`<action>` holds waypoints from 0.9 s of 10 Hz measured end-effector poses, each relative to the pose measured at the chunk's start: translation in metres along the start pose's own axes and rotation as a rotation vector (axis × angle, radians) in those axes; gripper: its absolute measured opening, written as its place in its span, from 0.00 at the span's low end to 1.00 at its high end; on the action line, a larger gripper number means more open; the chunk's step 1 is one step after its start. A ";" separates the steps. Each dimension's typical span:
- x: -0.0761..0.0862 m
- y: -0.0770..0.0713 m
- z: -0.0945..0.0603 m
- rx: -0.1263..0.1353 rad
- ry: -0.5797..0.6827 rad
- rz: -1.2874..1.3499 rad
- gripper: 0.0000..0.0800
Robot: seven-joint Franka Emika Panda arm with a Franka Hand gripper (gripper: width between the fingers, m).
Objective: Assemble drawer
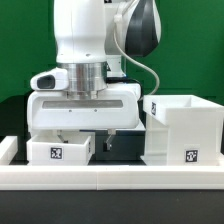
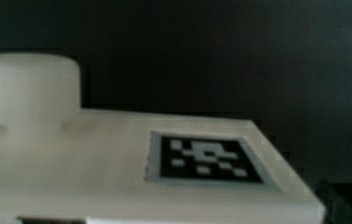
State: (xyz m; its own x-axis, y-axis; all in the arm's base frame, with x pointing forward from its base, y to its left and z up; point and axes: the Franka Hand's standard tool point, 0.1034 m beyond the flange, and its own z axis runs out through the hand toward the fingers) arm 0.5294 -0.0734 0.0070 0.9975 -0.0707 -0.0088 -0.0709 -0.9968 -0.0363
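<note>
A small white tray [image 1: 60, 151] with a square tag on its front stands at the exterior view's left, behind the front rail. My gripper [image 1: 88, 143] hangs low right over it, jaws wide apart. One dark finger [image 1: 108, 140] shows just off the tray's right edge and the other's tip is hidden behind the tray. The wrist view is filled by a white tray face [image 2: 84, 160] with a tag [image 2: 205, 158] and a round knob [image 2: 31, 88]; a dark fingertip [image 2: 345, 196] shows at the edge. The tall white shell [image 1: 183, 128] stands at the right. A second tray is out of view.
A low white border rail [image 1: 110, 178] runs along the front of the black table. A white rail end [image 1: 6, 148] stands at the far left. The backdrop is green. A wide dark gap separates the tray and the shell.
</note>
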 end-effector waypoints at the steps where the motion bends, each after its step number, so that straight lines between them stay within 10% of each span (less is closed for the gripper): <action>1: -0.001 0.000 0.001 0.000 -0.002 0.000 0.81; 5: 0.000 -0.002 0.001 0.000 -0.001 -0.004 0.49; 7: 0.000 -0.002 0.001 0.000 -0.001 -0.004 0.08; 9: 0.001 -0.002 0.001 0.000 -0.001 -0.004 0.05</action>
State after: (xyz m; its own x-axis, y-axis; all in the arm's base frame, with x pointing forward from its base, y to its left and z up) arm 0.5300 -0.0713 0.0065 0.9978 -0.0663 -0.0092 -0.0666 -0.9971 -0.0362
